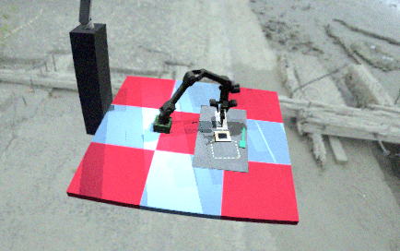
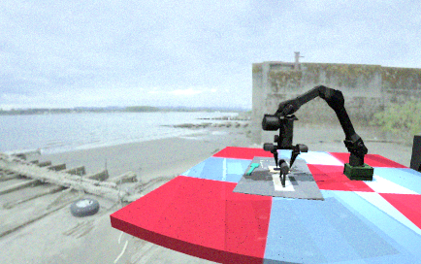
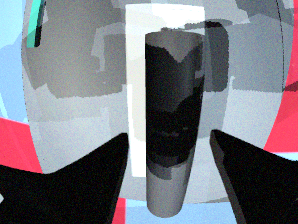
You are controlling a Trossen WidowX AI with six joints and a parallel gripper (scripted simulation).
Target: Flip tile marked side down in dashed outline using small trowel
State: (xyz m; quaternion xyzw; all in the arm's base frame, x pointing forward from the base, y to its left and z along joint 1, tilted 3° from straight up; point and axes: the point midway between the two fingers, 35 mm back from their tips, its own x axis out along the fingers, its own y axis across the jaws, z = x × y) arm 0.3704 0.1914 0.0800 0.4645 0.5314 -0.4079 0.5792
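I'm seeing the gripper standing open, its fingers straddling the trowel's handle w/ gaps showing both sides in the wrist cam, so I'm not holding anything rn. The trowel's white blade is lying over the mat, approx 12 o'clock of the tile in the top cam. The tile is sitting marked side up, dashed outline at its 6, teal item at its 3.

Handling-wise, I'm guessing the trowel's light and stiff; the handle's looking smooth & round, so it's prob. going to roll if I'm pinching off-centre. I'm favouring a mid-handle grab, pads square across, blade left free for getting under an edge. Tile's looking thin, rigid, poss. brittle; I'm expecting it to skid before it's tipping, so I'm planning on slow levering. Containers: I'm seeing none, so no contents to report.
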